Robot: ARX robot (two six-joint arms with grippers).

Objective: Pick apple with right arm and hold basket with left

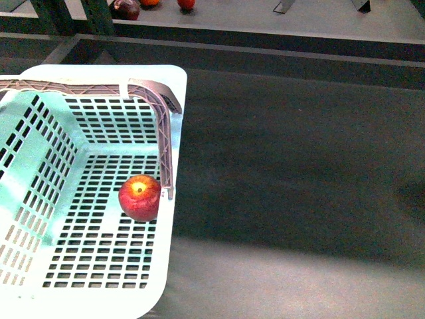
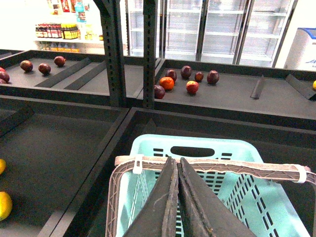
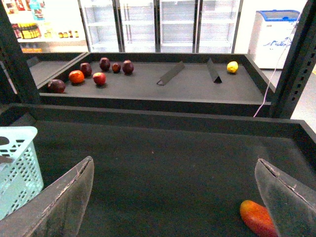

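Apple (image 1: 140, 197): lies inside the pale blue basket (image 1: 174, 119), against its right wall.
Left gripper (image 2: 178, 165): fingers pressed together above the basket handle (image 2: 212, 165).
Right gripper (image 3: 174, 197): spread wide, empty, over dark shelf (image 3: 173, 163); basket off to its left.

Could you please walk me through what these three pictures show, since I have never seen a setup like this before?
This is a robot with two arms, each ending in a gripper. The front view looks out from its body: a light blue basket sits on a dark shelf, with a red apple inside it. The other two pictures come from cameras on the wrists. In the left wrist view, the left gripper is closed, at the basket's handle. In the right wrist view, the right gripper is wide open and holds nothing; an orange-red fruit lies near one finger. Small fruits and a yellow one lie on the far shelf.
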